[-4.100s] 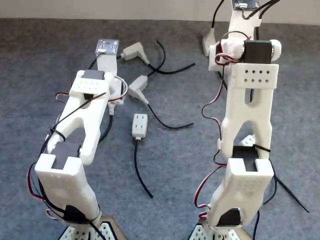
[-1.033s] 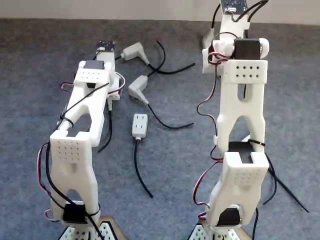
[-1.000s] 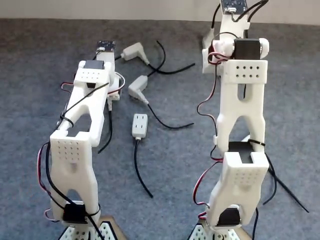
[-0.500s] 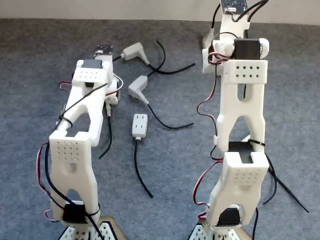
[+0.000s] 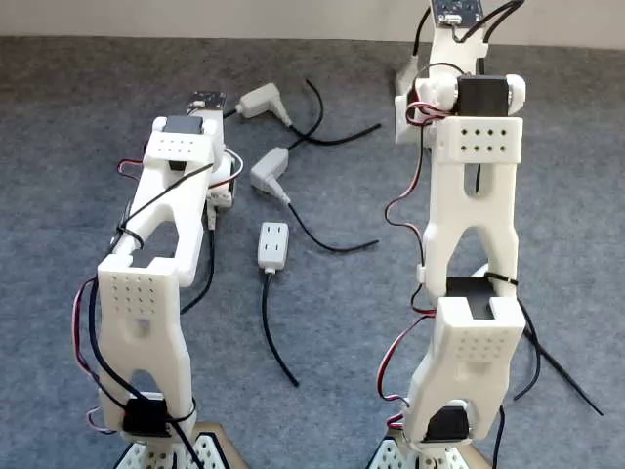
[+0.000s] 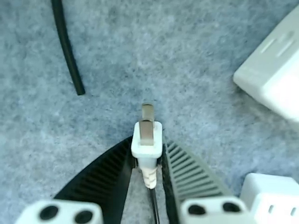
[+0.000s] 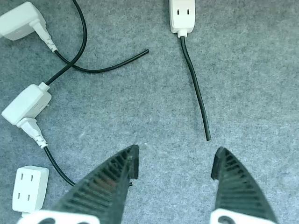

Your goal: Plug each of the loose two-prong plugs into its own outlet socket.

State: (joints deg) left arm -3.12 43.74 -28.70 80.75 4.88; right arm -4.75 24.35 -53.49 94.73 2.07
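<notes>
clamped on the two-prong plug with the left gripper, pads pinching the plug body, prongs poking out past the tips, cord trailing back between the fingers. held over the carpet, not in any socket yet.

ahead of the tips and off to one side: white block, near, not touching. can't tell if socket face or plug body. ahead on the other side: loose black cable end.

from the high view: outlet socket lying flat, beside the left gripper on the right arm's side and slightly behind the tips, apart from the plug.

on the right gripper: spread wide, nothing between the fingers, hanging over bare carpet. four-slot outlet just outside one finger.

risks, as a guess:
- thin grip on a small body → plug twisting or sliding back in the pads under insertion force.
- sockets loose on carpet → skating away from the push unless pinned by the free gripper.
- prongs not squared to the slots → jamming or bending.
- trailing cord snagging on the arm, dragging the plug off line.
</notes>
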